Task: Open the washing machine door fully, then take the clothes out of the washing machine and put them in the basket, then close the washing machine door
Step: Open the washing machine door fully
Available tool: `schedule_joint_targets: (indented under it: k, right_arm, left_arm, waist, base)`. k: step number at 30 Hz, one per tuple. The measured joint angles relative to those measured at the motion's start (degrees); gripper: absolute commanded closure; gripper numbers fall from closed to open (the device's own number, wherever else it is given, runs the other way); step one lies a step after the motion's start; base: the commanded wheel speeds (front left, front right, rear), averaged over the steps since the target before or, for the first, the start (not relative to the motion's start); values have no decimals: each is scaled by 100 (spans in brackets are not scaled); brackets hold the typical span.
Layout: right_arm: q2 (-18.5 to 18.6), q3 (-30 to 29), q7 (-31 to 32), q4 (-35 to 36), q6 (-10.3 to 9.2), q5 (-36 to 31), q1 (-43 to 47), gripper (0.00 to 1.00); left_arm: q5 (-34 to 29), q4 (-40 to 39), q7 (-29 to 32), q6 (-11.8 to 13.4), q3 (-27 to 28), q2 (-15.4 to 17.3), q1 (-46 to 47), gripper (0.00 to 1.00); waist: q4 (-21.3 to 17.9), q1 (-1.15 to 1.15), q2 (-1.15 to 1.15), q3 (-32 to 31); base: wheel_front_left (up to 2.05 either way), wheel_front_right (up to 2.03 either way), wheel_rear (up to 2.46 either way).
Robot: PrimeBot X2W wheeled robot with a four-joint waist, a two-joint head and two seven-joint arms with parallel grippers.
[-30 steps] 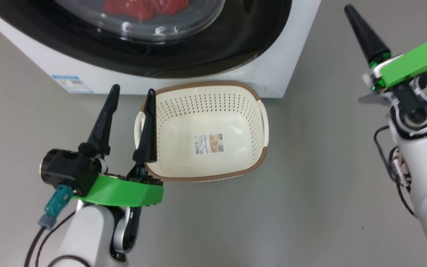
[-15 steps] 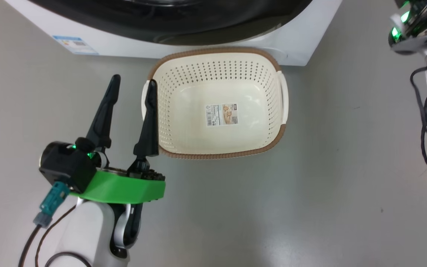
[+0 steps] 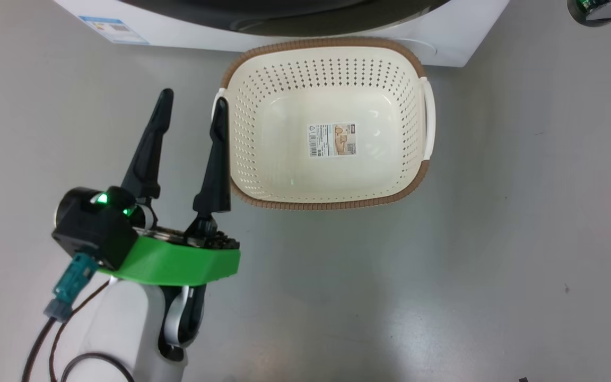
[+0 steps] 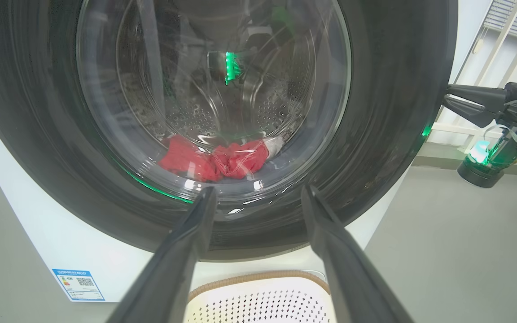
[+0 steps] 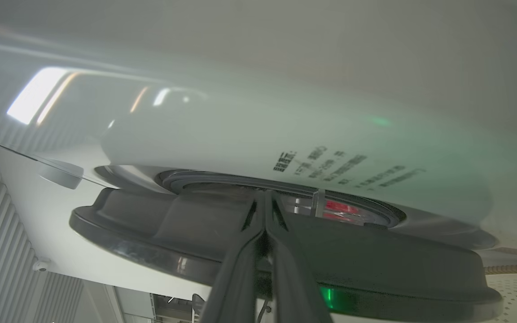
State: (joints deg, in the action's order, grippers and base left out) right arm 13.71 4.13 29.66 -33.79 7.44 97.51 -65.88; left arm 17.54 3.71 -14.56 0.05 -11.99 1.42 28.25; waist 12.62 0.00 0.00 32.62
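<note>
The perforated cream plastic basket [image 3: 326, 205], brown woven-look rim, sits on the smooth grey floor [image 3: 443, 276] against the white washing machine [image 4: 25, 233]. Crumpled red clothes [image 4: 222, 159] lie behind the glossy black-rimmed door [image 4: 375, 112]. The left gripper [image 3: 194, 97] is spread wide and empty. The right gripper [image 5: 263, 194] is pinched together, empty, at the door's edge.

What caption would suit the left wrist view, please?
Open left gripper faces the washing machine door, red clothes visible through it.
</note>
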Motion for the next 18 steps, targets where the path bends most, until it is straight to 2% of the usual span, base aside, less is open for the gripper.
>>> schedule_joint_targets:
  k: [18]
  right_arm:
    - [-13,211,694,-276,0,148,-385,100]
  left_arm:
    - [0,4,0,69,-58,-2,19,0]
  waist:
    - [79,0,0,124]
  base:
    - [0,0,0]
